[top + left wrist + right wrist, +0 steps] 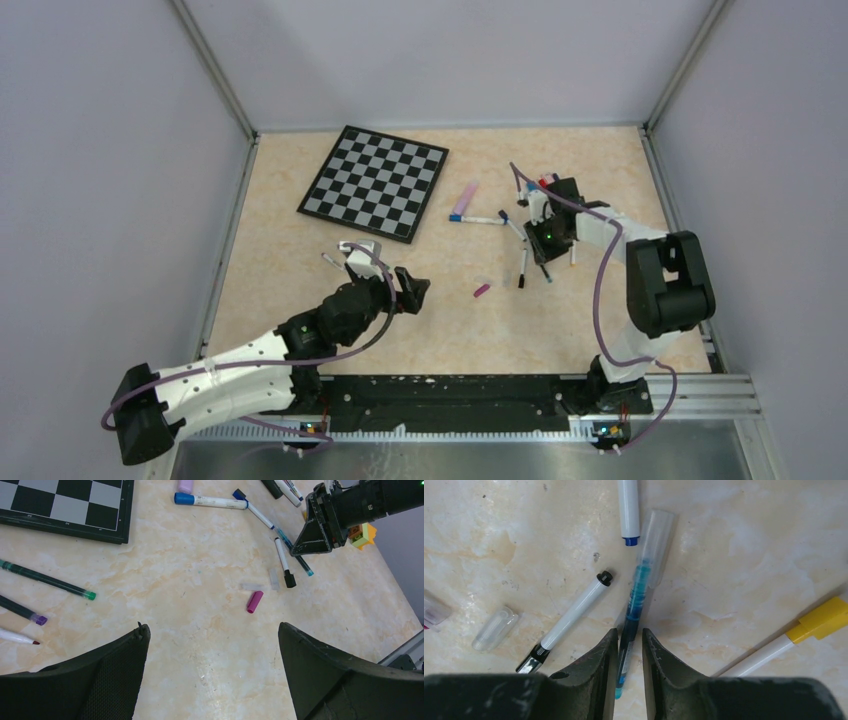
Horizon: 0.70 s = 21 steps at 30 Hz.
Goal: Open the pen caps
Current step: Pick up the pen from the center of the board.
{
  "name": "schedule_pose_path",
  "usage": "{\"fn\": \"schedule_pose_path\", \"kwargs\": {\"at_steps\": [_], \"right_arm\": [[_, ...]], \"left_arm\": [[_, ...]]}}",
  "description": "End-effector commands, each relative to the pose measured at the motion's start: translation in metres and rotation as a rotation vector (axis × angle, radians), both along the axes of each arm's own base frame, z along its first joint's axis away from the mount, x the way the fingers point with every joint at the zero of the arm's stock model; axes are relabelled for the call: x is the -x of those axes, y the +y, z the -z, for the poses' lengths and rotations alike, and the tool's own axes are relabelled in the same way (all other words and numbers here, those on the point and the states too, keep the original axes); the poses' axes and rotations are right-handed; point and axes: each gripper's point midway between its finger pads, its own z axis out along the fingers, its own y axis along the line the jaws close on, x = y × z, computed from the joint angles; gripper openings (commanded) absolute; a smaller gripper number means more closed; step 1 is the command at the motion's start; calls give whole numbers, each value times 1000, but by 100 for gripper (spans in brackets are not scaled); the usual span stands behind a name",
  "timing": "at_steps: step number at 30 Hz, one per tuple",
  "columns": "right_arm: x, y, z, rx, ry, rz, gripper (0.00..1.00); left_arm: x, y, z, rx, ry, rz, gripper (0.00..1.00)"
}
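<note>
Pen with blue ink (636, 597) lies between right jaws.

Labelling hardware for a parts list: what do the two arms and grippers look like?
The left arm and right arm mix white links with black joint housings; a thin purple cable loops along each. The left gripper and right gripper have matte black, wedge-shaped fingers.

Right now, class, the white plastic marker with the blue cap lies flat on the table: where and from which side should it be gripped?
Come straight down from above, closing across the long axis, since the white plastic marker lies flat. Grip the bare barrel mid-length; leave the blue cap free for pulling, and avoid the other end, where another pen crowds it.
</note>
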Motion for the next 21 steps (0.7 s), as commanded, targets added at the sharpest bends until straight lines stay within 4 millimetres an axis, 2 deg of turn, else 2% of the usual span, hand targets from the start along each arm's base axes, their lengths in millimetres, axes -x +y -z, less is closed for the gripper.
{"fn": "schedule_pose_path", "kwargs": {"at_steps": [1, 7, 12, 15, 21], "right_arm": [[-2, -12, -7, 73, -49, 10, 22], [2, -19, -9, 100, -69, 7, 16], [6, -24, -4, 99, -57, 17, 5], [9, -27, -2, 91, -52, 32, 2], [8, -29, -17, 6, -95, 66, 0]], "left_arm": [[-3, -1, -10, 48, -25, -14, 99], [-2, -6, -13, 65, -25, 8, 99], [-1, -9, -15, 77, -23, 19, 99], [0, -11, -16, 86, -22, 24, 99], [3, -21, -24, 130, -39, 69, 99]]}}
